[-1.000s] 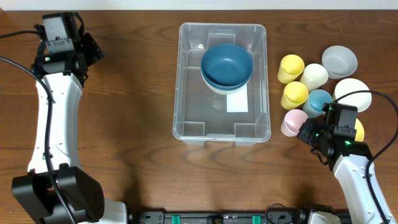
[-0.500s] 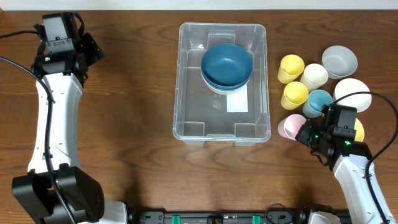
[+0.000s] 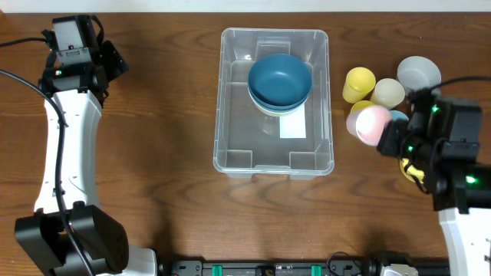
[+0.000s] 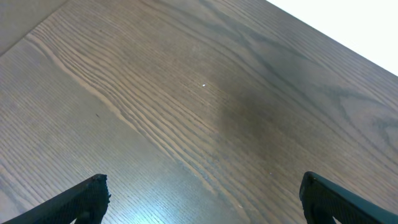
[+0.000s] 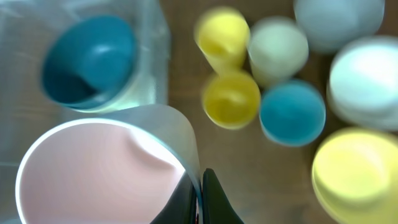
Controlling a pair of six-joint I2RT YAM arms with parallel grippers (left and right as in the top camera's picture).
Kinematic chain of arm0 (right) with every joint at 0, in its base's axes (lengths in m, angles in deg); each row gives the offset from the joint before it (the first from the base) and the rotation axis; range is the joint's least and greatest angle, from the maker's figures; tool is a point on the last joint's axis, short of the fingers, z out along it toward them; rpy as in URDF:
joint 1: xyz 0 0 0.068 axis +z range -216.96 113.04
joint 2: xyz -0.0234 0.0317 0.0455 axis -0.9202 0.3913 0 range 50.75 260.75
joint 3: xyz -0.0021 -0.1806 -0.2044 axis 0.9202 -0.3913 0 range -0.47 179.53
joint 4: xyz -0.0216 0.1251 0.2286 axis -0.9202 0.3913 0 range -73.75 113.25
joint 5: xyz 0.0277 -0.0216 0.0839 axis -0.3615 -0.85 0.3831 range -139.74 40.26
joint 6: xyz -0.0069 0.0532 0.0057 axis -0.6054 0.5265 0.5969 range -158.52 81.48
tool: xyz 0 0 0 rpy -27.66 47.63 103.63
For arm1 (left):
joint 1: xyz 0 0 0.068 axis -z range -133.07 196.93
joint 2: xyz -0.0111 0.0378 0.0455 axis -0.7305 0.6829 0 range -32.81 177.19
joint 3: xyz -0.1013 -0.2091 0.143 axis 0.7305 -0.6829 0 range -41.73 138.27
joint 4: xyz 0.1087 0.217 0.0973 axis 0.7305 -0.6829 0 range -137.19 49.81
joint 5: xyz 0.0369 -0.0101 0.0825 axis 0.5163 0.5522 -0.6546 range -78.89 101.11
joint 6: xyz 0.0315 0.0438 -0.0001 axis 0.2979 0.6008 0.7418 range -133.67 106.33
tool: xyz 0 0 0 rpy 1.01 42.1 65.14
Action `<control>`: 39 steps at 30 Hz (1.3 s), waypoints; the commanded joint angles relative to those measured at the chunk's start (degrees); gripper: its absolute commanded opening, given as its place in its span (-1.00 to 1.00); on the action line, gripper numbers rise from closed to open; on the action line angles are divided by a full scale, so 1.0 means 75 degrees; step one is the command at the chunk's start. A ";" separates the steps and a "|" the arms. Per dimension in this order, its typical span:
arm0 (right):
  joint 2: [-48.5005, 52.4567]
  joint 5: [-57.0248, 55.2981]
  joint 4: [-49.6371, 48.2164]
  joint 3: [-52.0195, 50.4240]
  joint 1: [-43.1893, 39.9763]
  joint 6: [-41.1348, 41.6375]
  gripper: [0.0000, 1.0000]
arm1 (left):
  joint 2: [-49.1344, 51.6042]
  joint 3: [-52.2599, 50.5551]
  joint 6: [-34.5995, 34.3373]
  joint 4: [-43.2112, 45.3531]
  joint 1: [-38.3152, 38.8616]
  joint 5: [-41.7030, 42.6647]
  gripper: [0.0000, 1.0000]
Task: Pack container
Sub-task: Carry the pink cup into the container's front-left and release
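Note:
The clear plastic container (image 3: 230, 107) stands mid-table with a dark blue bowl (image 3: 280, 78) stacked in its far half and a white label (image 3: 292, 125) on its base. My right gripper (image 3: 390, 136) is shut on the rim of a pink cup (image 3: 370, 123), held in the air just right of the container. In the right wrist view the fingers (image 5: 210, 200) pinch the pink cup's (image 5: 93, 168) wall, with the container (image 5: 152, 68) and blue bowl (image 5: 90, 59) below. My left gripper (image 3: 116, 60) is open and empty at the far left, over bare wood (image 4: 205, 93).
Right of the container stand two yellow cups (image 3: 359, 83), a cream cup (image 3: 389, 93), a teal cup (image 5: 292, 112), a grey bowl (image 3: 419, 73) and, in the right wrist view, a white bowl (image 5: 367, 78) and a yellow bowl (image 5: 354, 174).
My right gripper has lifted the pink cup off the table and carried it up and away from the front, over the other cups. The left arm has not moved.

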 commanded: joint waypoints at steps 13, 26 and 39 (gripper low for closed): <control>0.2643 -0.0020 -0.0720 0.1816 0.3442 -0.0906 -0.98 | -0.0111 0.0096 0.0015 -0.0026 -0.0026 -0.0093 0.96; 0.5995 -0.1265 0.0667 0.4197 0.5179 -0.0845 -0.98 | -0.0111 0.0096 0.0017 -0.0026 -0.0026 -0.0093 0.96; 0.7117 -0.0548 0.0603 0.4214 0.5531 -0.0845 -0.98 | -0.0111 0.0096 0.0015 -0.0029 -0.0026 -0.0093 0.96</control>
